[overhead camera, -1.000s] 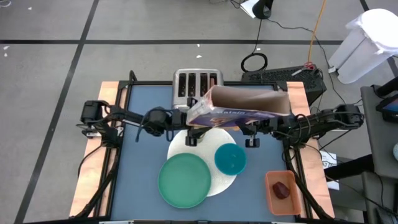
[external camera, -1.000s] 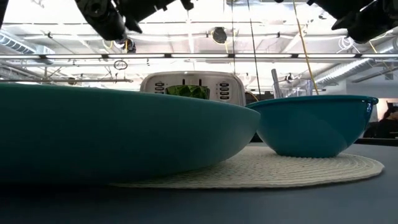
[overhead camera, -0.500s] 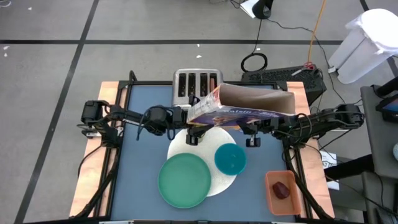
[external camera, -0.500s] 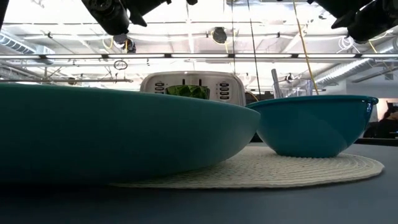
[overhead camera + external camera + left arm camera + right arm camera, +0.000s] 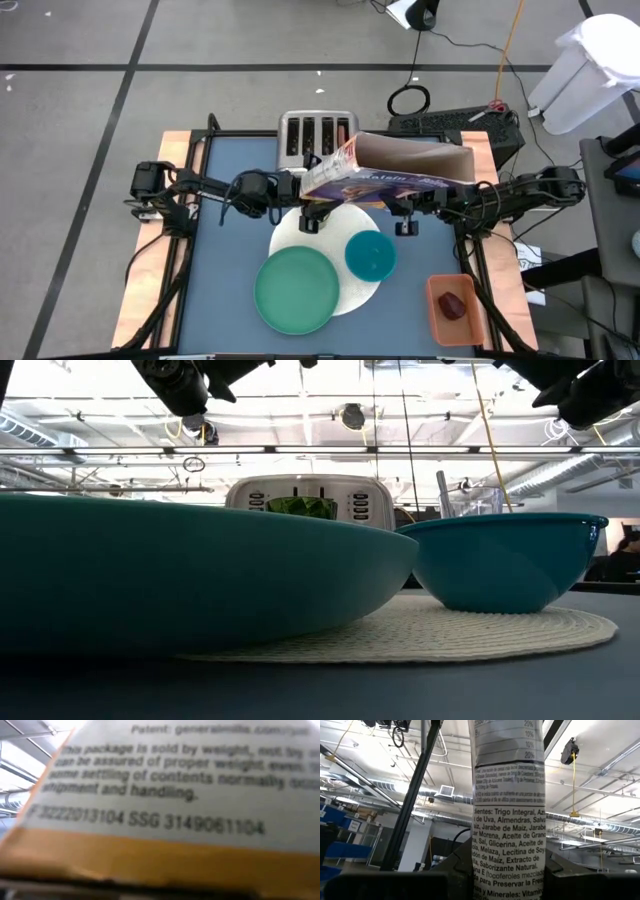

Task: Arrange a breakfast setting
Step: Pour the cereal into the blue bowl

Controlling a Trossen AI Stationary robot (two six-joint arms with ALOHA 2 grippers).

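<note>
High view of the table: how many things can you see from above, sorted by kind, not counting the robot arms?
dishes: 2, the green plate and teal bowl
white round mat: 1
toaster: 1
cereal box: 1
orange tray: 1
dark red fruit: 1
Total: 7

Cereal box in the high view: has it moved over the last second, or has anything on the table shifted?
The cereal box, held aloft between the left gripper and the right gripper, has tipped slightly, its far open end drifting a little toward the right arm's side. Both arms have kept their places. The green plate, teal bowl, round mat, toaster and fruit are unchanged.
</note>
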